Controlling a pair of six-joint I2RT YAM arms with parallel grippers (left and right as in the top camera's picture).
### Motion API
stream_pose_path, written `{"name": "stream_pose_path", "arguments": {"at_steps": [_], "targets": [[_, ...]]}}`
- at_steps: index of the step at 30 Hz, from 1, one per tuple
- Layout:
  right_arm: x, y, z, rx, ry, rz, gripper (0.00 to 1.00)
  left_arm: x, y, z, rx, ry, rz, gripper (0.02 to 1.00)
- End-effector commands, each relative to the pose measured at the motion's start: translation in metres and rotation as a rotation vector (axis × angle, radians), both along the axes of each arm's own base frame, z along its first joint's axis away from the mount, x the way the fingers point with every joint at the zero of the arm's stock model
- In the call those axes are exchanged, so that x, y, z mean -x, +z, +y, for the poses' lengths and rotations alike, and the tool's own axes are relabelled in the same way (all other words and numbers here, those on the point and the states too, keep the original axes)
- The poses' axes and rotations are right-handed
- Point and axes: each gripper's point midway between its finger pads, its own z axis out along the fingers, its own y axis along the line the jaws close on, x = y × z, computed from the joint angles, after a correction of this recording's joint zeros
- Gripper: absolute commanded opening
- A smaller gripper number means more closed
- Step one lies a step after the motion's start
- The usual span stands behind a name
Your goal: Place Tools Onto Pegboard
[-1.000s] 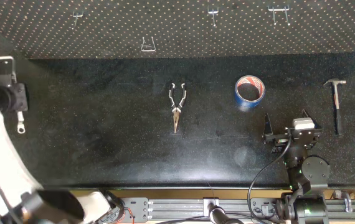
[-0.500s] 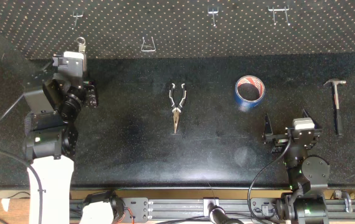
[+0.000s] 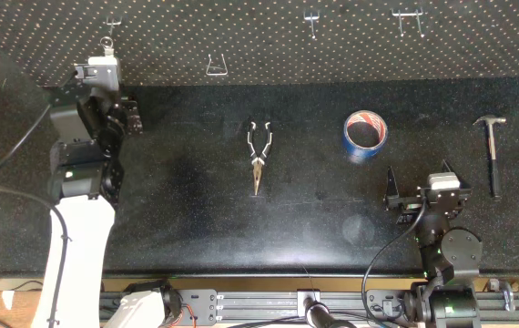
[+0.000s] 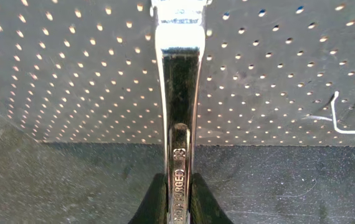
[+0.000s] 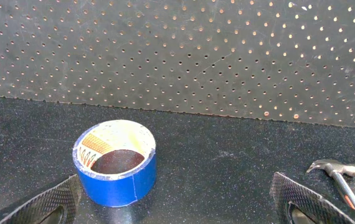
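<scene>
At the pegboard (image 3: 259, 36), left gripper (image 4: 176, 202) clamped the wrench (image 4: 179, 93) (right gripper (image 5: 177, 202) gaped empty); misaligned, it could miss the hook (image 3: 111, 21).

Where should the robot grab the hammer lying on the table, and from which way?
The hammer lies flat, head toward the pegboard. Best come straight down and pinch across its thin handle near the head, where it likely balances.
</scene>
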Motion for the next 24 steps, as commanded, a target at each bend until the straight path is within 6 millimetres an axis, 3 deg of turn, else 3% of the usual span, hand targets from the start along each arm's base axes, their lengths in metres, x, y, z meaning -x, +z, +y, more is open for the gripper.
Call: {"name": "stream_pose_path", "arguments": {"at_steps": [1, 7, 24], "targets": [[0.0, -0.002, 0.0, 0.012, -0.004, 0.004, 0.996, -0.005, -0.009, 0.005, 0.029, 0.041, 0.011, 0.029], [0.0, -0.002, 0.0, 0.012, -0.004, 0.004, 0.996, -0.007, -0.011, 0.014, 0.0, 0.086, 0.014, 0.029], [0.0, -0.002, 0.0, 0.012, -0.004, 0.004, 0.996, -0.019, -0.028, 0.016, 0.003, 0.086, 0.037, 0.027]]}}
